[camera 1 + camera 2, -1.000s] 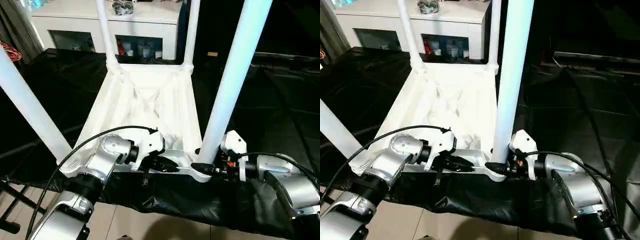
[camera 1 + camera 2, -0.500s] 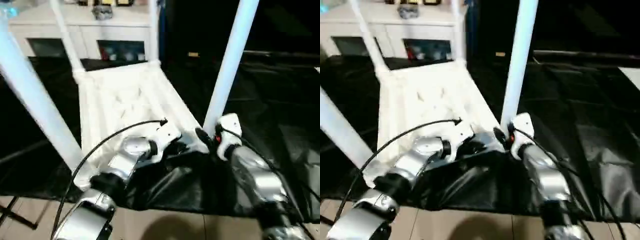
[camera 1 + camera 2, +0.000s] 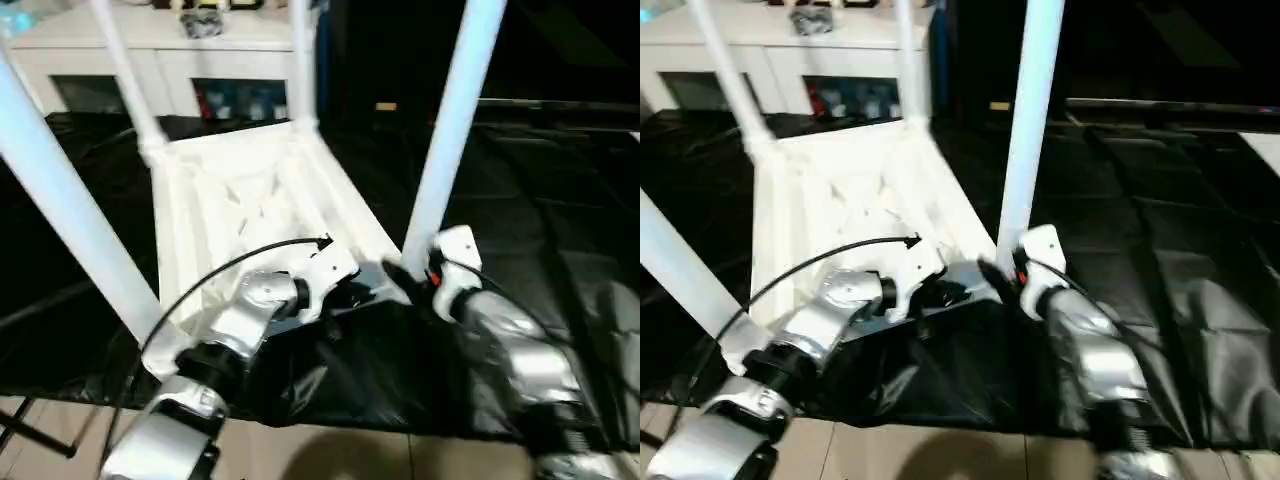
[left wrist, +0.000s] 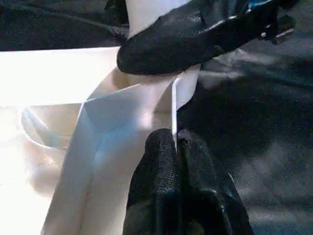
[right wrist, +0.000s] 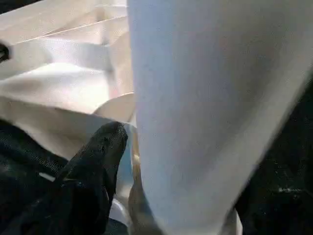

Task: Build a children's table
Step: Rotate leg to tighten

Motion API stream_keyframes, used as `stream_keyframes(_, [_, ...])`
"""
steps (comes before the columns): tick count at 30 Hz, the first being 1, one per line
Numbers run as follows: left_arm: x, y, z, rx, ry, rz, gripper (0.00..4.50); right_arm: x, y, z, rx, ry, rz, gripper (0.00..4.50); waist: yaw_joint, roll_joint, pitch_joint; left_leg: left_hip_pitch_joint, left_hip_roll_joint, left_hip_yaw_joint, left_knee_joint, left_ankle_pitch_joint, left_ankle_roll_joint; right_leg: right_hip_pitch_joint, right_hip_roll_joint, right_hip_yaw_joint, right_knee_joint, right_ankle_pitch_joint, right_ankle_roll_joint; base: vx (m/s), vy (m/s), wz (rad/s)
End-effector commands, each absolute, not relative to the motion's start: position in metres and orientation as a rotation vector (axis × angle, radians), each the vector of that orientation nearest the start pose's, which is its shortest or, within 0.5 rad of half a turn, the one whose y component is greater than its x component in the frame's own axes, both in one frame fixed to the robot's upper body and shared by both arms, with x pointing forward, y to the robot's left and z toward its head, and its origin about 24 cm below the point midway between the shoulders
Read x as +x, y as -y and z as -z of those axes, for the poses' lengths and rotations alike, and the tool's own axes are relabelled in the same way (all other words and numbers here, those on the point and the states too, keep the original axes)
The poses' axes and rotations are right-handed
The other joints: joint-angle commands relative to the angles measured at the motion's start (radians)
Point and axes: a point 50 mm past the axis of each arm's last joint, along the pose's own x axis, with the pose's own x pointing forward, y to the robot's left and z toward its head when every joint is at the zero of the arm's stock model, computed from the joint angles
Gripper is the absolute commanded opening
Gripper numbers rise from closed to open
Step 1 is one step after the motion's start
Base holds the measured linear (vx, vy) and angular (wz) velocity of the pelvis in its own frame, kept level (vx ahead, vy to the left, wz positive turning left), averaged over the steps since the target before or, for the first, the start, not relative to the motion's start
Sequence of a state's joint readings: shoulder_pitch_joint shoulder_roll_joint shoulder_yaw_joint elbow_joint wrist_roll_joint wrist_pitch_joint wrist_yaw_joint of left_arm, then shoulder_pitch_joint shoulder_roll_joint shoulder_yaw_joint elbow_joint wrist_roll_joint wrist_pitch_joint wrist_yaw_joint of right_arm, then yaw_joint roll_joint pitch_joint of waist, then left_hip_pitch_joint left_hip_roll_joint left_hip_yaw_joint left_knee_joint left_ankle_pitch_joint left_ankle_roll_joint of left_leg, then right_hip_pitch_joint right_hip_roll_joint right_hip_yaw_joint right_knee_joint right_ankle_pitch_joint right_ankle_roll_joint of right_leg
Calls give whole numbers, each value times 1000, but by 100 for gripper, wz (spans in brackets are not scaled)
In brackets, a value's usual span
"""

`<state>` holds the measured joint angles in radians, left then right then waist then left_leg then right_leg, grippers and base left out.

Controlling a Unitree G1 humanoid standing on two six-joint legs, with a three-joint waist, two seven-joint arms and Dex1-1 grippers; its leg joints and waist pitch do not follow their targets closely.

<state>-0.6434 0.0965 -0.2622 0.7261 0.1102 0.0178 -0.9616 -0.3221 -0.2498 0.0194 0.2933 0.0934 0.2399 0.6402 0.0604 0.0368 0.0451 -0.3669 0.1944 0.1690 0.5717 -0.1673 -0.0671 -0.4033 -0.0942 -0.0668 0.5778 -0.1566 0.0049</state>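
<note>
Upturned on the black-draped work surface (image 3: 560, 230): the children's table (image 3: 250, 200), underside up, all 4 legs standing in their corner sockets and pointing upward. Behind it, a white cabinet (image 3: 180, 60) with shelf openings.

Probable step: assembly apparently complete as far as legs go, with the near edge now gripped for turning or repositioning the piece, the top sitting skewed on the cloth. Next move, by this reading: a firm, matched hold on both sides and a coordinated lift and rotation, keeping the long legs from swinging into the cabinet and the thin rim from slipping out of the pinch.

Near right leg (image 3: 450, 140): upright, seated in its socket right at the near corner.

Left forearm reaching in low from the near side, wrist bent inward, cable arcing over it. Left gripper (image 4: 175, 147) closed tight on the thin raised rim, the 2 fingers pressed together with the plastic edge between them.

Right forearm angled in from the near right, right gripper (image 3: 405, 278) at the foot of the near right leg; 1 black finger (image 5: 93, 171) lying against the socket. Not clamped there: loose and opening.
</note>
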Motion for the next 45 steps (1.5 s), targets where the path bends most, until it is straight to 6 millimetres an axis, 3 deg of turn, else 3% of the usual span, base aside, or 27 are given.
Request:
stream_keyframes(1, [321, -37, -70, 327, -122, 1359, 0, 292, 140, -35, -73, -304, -817, 314, 9, -12, -63, 6, 26, 0, -66, -287, 59, 48, -45, 35, -72, -271, -207, 0, 0, 0])
stream_keyframes(3, [320, -42, -70, 328, -127, 1388, 0, 289, 153, -37, -100, -313, -851, 314, 13, -11, -64, 5, 27, 2, -62, -263, 71, 51, -45, 36, -65, -222, -227, 0, 0, 0])
stream_keyframes(4, [318, -46, -70, 333, -139, 1434, 0, 286, 162, -40, -127, -322, -889, 314, 16, -6, -67, 3, 27, 2, -60, -239, 78, 54, -44, 35, -60, -179, -238, 0, 0, 0])
stream_keyframes(7, [315, -56, -68, 351, -162, 1488, 0, 278, 169, -43, -158, -348, -979, 314, 29, -5, -68, 2, 29, 4, -55, -199, 100, 56, -43, 33, -53, -123, -259, 0, 0, 0])
stream_keyframes(11, [315, -63, -68, 358, -178, 1508, 0, 269, 172, -45, -142, -381, -1080, 314, 42, -5, -65, 4, 32, 6, -57, -223, 99, 55, -44, 32, -55, -173, -260, 0, 0, 0])
stream_keyframes(15, [315, -71, -68, 362, -197, 1535, 0, 262, 176, -46, -130, -412, -1152, 314, 53, -7, -62, 9, 35, 6, -61, -266, 71, 51, -47, 34, -63, -259, -236, 0, 0, 0])
stream_keyframes(24, [313, -77, -66, 360, -215, 1555, 0, 259, 172, -46, -126, -422, -1201, 255, 56, -7, -66, 5, 33, 6, -58, -224, 70, 52, -47, 33, -56, -203, -241, 0, 0, 0])
stream_keyframes(27, [312, -79, -65, 361, -221, 1557, 0, 257, 170, -46, -127, -423, -1218, 236, 55, -12, -65, 5, 33, 6, -58, -227, 70, 53, -47, 33, -57, -221, -235, 0, 0, 0])
stream_keyframes(34, [312, -82, -63, 359, -225, 1529, 0, 251, 162, -41, -104, -436, -1247, 209, 56, -10, -65, 4, 34, 5, -59, -227, 65, 52, -48, 33, -56, -231, -228, 0, 0, 0])
stream_keyframes(37, [316, -79, -63, 348, -205, 1444, 0, 251, 157, -38, -83, -415, -1214, 208, 56, -10, -64, 5, 34, 5, -60, -233, 65, 50, -48, 34, -58, -240, -225, 0, 0, 0])
stream_keyframes(39, [319, -74, -63, 346, -194, 1392, 0, 255, 152, -35, -69, -395, -1155, 207, 54, -11, -60, 7, 33, 5, -63, -263, 51, 46, -49, 34, -64, -294, -213, 0, 0, 0])
stream_keyframes(41, [321, -62, -63, 331, -173, 1320, 0, 267, 143, -29, -63, -360, -991, 205, 45, -12, -57, 8, 30, 0, -68, -304, 23, 46, -50, 31, -73, -386, -178, 0, 0, 0])
stream_keyframes(44, [321, -49, -63, 303, -162, 1268, 0, 278, 134, -24, -36, -347, -849, 204, 28, -11, -54, 3, 25, -5, -73, -335, 0, 48, -50, 26, -79, -450, -148, 0, 0, 0])
stream_keyframes(45, [322, -37, -63, 286, -154, 1219, 0, 286, 122, -21, -7, -345, -744, 200, 19, -8, -54, 1, 23, -8, -75, -342, -1, 50, -48, 24, -81, -464, -131, 0, 0, 0])
